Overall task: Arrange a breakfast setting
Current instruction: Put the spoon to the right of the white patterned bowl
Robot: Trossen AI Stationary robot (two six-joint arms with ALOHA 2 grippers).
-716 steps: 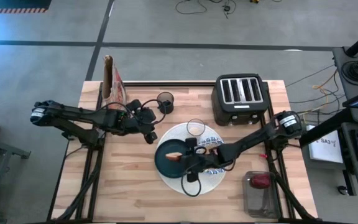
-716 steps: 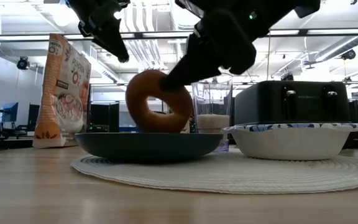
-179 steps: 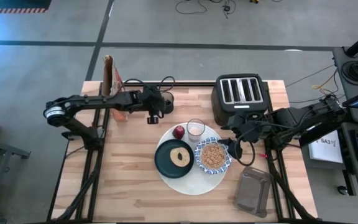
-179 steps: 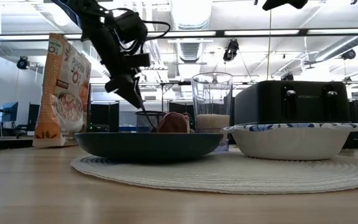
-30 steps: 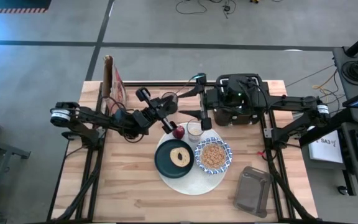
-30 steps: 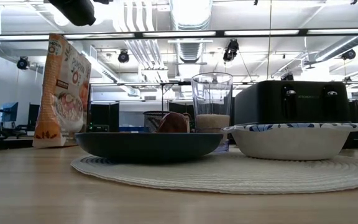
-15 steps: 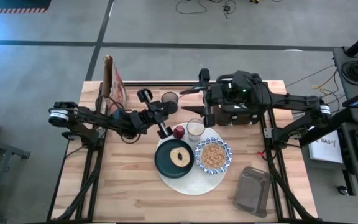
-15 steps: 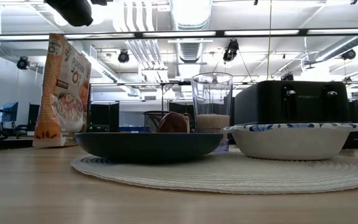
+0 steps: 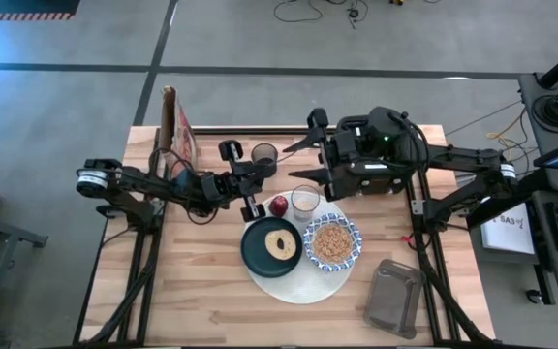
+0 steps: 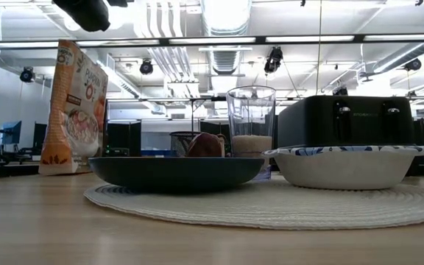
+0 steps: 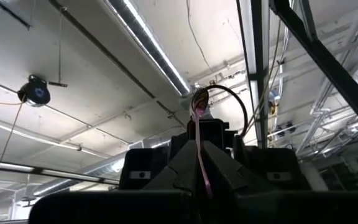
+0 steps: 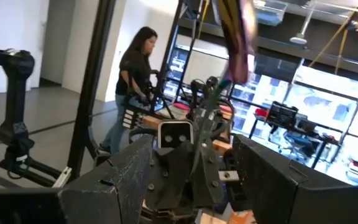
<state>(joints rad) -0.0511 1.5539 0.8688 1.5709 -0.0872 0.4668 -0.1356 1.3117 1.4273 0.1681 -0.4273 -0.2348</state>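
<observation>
My left gripper (image 9: 252,180) is raised over the table's far middle, tipped upward and shut on the pink-tinted spoon (image 11: 201,134). My right gripper (image 9: 303,147) stands open and points at it from the right; in its wrist view the spoon (image 12: 235,37) crosses the top and my left gripper (image 12: 178,155) lies ahead. On the round white mat (image 9: 294,291) sit the dark green plate (image 9: 255,254) with the bagel (image 9: 281,243), the patterned bowl (image 9: 355,233) of cereal, the glass (image 9: 305,202) and the red apple (image 9: 278,206). My left gripper pinches the spoon's thin stem (image 11: 202,168) between its two fingers. The fingers slant upward, and the spoon runs along them and sticks out past their tips to a rounded end (image 11: 199,102). The spoon is lifted clear of the table.
A black toaster (image 9: 356,184) stands at the far right, mostly under my right arm. A dark cup (image 9: 263,154) and a cereal bag (image 9: 172,126) are at the far left. A clear container (image 9: 393,302) lies near the right front edge.
My right gripper has risen, swung toward the table's far side and turned toward my left gripper, opening wider. My left gripper has risen and shut on the spoon.
</observation>
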